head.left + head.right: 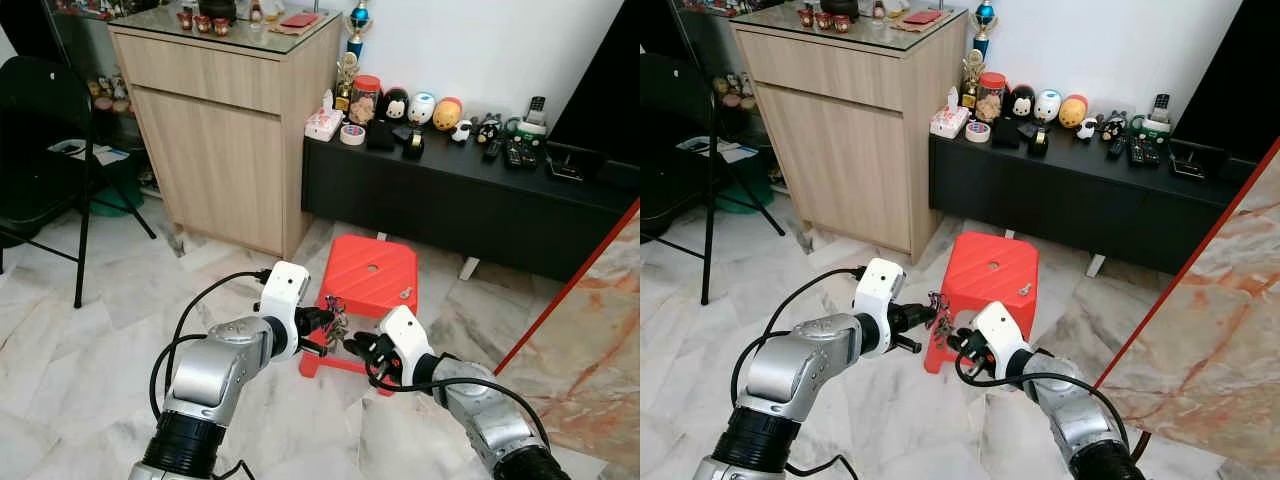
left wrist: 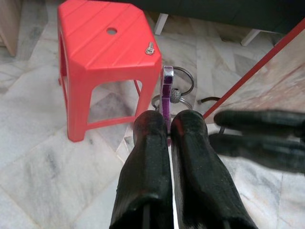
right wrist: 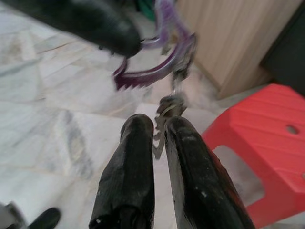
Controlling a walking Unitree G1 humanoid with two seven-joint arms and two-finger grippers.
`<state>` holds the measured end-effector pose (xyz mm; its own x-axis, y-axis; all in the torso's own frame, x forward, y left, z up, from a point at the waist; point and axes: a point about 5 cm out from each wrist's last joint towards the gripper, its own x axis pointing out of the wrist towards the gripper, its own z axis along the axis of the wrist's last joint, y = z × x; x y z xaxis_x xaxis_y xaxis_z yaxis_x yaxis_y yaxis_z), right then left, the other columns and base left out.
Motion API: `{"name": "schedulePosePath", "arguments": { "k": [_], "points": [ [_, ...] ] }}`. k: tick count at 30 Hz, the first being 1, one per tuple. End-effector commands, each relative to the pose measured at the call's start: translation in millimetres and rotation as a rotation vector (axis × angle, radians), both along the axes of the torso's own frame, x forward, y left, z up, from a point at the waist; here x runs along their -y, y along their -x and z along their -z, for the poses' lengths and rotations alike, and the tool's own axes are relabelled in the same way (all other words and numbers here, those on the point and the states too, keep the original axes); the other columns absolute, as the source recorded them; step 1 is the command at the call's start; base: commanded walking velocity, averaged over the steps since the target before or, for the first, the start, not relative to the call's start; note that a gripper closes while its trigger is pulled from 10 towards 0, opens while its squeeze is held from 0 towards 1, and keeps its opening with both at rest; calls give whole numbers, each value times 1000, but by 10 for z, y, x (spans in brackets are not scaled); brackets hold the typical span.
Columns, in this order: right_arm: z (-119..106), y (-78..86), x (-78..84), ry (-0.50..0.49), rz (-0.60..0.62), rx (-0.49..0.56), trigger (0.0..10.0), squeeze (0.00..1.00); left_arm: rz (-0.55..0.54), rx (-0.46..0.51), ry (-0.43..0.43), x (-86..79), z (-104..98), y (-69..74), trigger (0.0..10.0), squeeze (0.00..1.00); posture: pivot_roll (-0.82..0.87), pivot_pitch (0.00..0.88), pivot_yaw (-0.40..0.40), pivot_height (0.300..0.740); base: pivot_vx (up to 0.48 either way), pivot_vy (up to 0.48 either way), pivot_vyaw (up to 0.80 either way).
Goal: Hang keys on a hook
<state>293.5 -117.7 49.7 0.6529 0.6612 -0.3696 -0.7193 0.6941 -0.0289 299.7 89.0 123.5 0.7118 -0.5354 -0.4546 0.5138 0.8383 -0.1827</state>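
Two grippers — left gripper (image 1: 326, 322), right gripper (image 1: 362, 347) — both clenched on keys (image 3: 164, 71), beside red stool (image 1: 370, 275).

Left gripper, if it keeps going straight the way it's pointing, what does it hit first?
Probably the right gripper. The left gripper, shut on the purple carabiner, points across at it, and the right gripper's fingers lie just ahead and slightly to one side. Depth is unclear.

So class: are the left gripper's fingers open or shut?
Shut: the left gripper pinches the purple carabiner between its fingers, holding the keys up.
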Motion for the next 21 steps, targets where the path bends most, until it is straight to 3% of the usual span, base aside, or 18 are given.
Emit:
{"name": "schedulePosePath", "arguments": {
  "k": [1,21],
  "points": [
    [-9,-36,58,3,33,10,10000,0,34,24,15,75,-96,4,10000,0,83,0,-88,740,0,0,0],
    [39,-84,58,-17,43,0,10000,0,56,31,30,114,-133,1,10000,0,86,0,-90,740,0,0,0]
  ]
}}
